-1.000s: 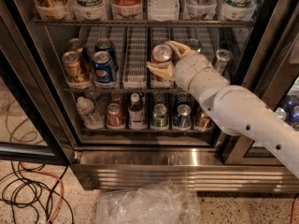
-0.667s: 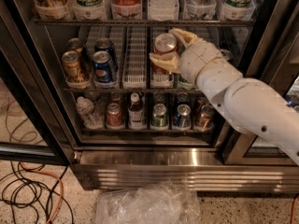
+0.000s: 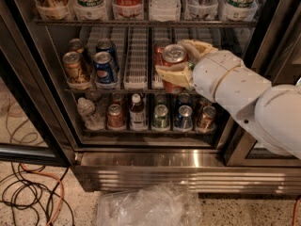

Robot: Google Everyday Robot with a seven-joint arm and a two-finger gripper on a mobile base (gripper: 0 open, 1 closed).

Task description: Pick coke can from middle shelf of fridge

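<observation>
Camera view has your gripper (image 3: 170, 60) clamped around the coke can (image 3: 174, 54), which is held upright just in front of the middle shelf (image 3: 136, 69) of the fridge (image 3: 141, 160). The arm comes in from the right, so I'd say keep pulling straight out to the near side.

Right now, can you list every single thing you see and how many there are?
coke cans: two, red with a silver top, one held in front of the middle shelf, one behind it on the shelf
Pepsi cans: two, blue, middle shelf, left side
brown cans: two, gold-brown, middle shelf, far left
bottom-shelf drinks: about six, mixed colours, cans and bottles in a row
top-shelf containers: several, only their lower parts show
fridge: one, dark frame, ribbed steel base
plastic bag: one, clear, on the floor in front of the fridge
cables: several, black and orange, on the floor, left
arm: one, white, reaching in from the right
tool: one, tan, closed around the coke can
</observation>
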